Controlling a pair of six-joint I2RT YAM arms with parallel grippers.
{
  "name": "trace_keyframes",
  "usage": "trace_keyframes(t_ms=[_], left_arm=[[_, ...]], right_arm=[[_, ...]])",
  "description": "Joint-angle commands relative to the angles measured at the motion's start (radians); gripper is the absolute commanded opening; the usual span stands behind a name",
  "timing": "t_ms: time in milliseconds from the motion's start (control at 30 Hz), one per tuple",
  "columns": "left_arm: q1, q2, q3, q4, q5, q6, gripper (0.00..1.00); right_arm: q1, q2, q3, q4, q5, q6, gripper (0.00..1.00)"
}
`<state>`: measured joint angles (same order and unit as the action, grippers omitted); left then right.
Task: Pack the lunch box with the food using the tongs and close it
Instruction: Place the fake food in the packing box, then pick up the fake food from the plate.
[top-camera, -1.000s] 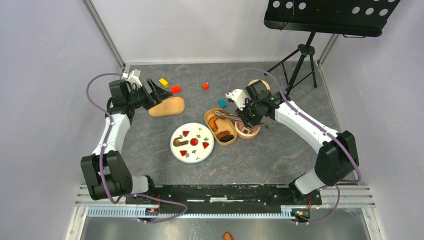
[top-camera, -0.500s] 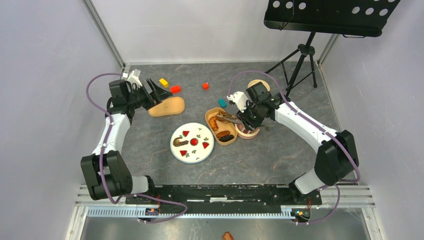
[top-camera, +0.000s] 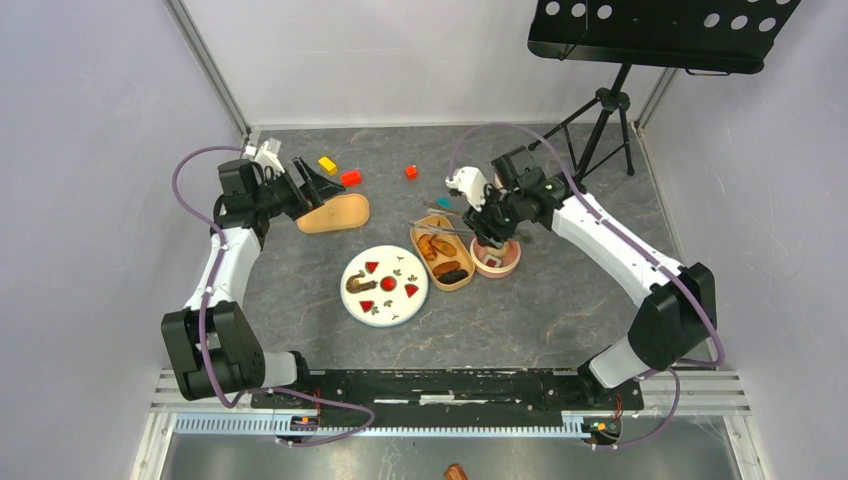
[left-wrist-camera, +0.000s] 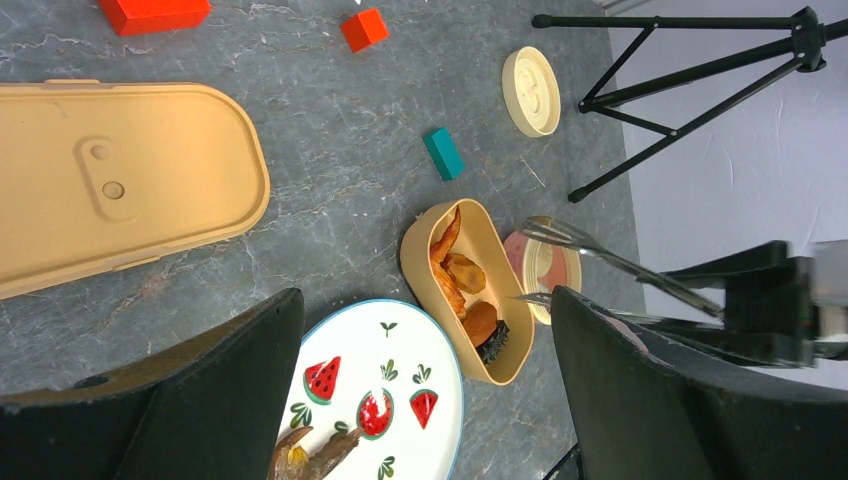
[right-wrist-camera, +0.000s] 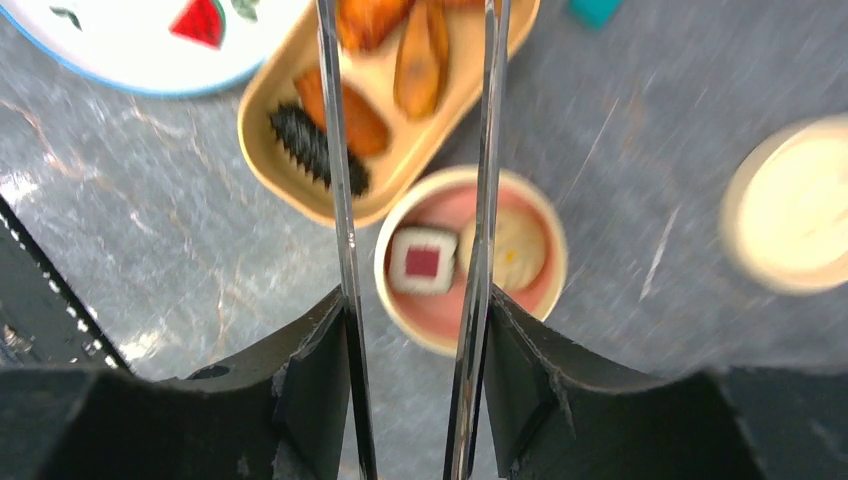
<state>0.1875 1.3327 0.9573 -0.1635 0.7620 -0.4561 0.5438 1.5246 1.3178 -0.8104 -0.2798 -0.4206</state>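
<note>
Slim grey tongs (right-wrist-camera: 338, 150) spread above open tan lunch box (left-wrist-camera: 412, 255); fried chunks (left-wrist-camera: 465, 272), dark ridged piece (right-wrist-camera: 300, 135) inside.

tongs (right-wrist-camera: 337, 200): bright polished metal | lunch box (left-wrist-camera: 412, 262): matt tan plastic | plate (left-wrist-camera: 435, 350): glossy white | table (left-wrist-camera: 330, 130): grey marbled, matt

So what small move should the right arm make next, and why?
Probably swing the tongs left, over the plate. The right gripper holds them with their arms apart and nothing between, above the lunch box, which has fried pieces inside. A brown piece lies on the plate, not yet packed.
</note>
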Motion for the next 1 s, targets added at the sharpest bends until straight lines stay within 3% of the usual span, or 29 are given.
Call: trace_keyframes(t_ms=[0, 167, 300, 967], left_arm=[[-0.003, -0.024, 0.028, 0.007, 0.001, 0.037, 0.98], [-0.002, -0.024, 0.05, -0.021, -0.016, 0.074, 0.98], [0.001, -0.024, 0.076, -0.048, -0.027, 0.098, 0.98], [0.007, -0.046, 0.063, -0.073, -0.029, 0.102, 0.98]], right_arm=[[0.061, 0.06, 0.165, 0.014, -0.121, -0.189, 0.51], [0.188, 0.164, 0.261, -0.097, -0.123, -0.394, 0.5], [0.249, 0.218, 0.278, -0.111, -0.109, -0.464, 0.49], [0.323, 0.37, 0.291, -0.005, 0.008, -0.513, 0.47]])
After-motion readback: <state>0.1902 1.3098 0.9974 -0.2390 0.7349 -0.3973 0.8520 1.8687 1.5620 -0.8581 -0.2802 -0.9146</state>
